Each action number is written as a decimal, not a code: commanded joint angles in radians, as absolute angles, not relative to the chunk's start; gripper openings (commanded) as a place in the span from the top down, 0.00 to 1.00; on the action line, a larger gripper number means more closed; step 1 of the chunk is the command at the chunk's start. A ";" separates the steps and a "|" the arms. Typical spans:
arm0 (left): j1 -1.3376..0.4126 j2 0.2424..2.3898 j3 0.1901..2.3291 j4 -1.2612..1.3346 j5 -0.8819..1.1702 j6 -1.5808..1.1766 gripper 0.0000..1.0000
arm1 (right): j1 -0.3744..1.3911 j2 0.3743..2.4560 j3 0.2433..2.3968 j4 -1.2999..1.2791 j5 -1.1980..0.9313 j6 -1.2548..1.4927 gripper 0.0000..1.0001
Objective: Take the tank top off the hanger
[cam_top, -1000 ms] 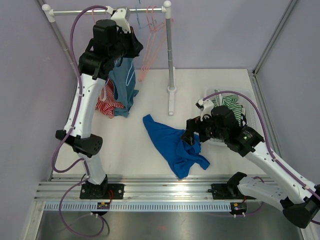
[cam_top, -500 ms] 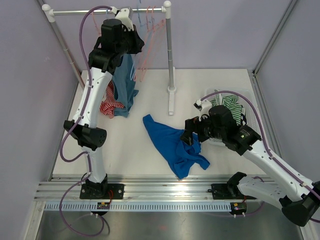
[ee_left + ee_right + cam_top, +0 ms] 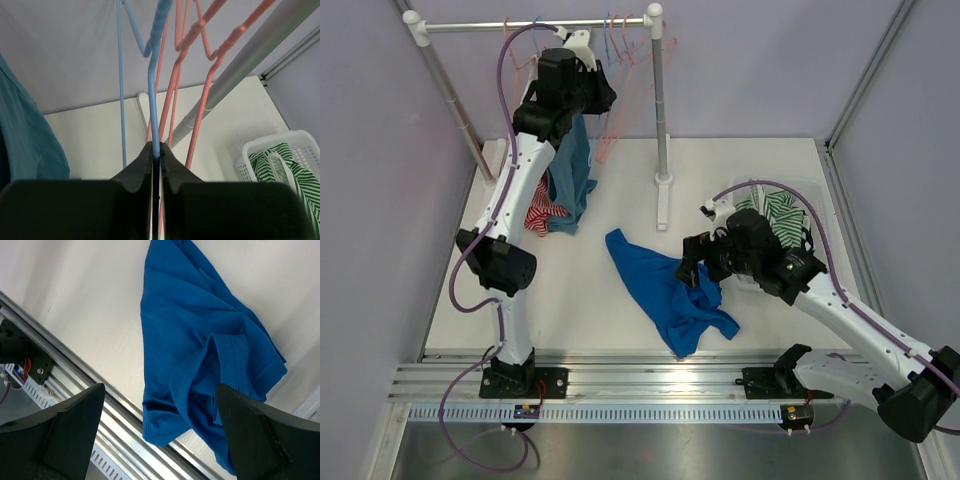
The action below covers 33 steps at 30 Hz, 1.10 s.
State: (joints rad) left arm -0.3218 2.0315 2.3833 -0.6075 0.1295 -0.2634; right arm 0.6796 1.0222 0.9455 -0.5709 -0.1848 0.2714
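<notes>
The left gripper (image 3: 156, 150) is pinched almost closed on the wire of the blue hanger (image 3: 152, 90), up by the rail (image 3: 535, 24) near its right end. The teal tank top (image 3: 575, 165) hangs below it, its hem on the table beside a red-striped garment (image 3: 535, 212). The hanger is clear of the tank top. To do this well, open that grip and let go of the hanger, clear of the pink hangers (image 3: 210, 45) just to its right. The right gripper (image 3: 160, 390) is spread wide over the blue T-shirt (image 3: 200, 315), holding nothing. Since a second ago, the left arm has swung right and farther back along the rail, and the right arm has edged left
</notes>
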 commanded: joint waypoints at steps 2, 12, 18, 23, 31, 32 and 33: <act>-0.325 1.953 2.329 -0.626 0.190 -0.249 0.57 | 0.684 1.121 0.923 -0.468 -0.047 0.348 0.00; -0.347 1.758 2.214 -0.637 0.112 -0.227 0.10 | 0.756 1.504 1.017 -0.425 0.112 0.344 0.01; -0.357 1.489 1.975 -0.591 0.095 -0.236 0.01 | 0.807 1.753 1.081 -0.497 0.236 0.405 0.00; -0.373 1.257 1.716 -0.534 -0.024 -0.282 0.01 | 0.856 1.831 1.086 -0.499 0.299 0.445 0.07; -0.376 0.858 1.300 -0.538 -0.175 -0.357 0.01 | 0.859 1.651 1.071 -0.501 0.363 0.416 1.00; -0.376 0.803 1.264 -0.546 -0.182 -0.365 0.01 | 0.859 1.572 1.081 -0.517 0.405 0.410 1.00; -0.376 0.773 1.215 -0.554 -0.186 -0.370 0.01 | 0.859 1.534 1.092 -0.537 0.431 0.391 1.00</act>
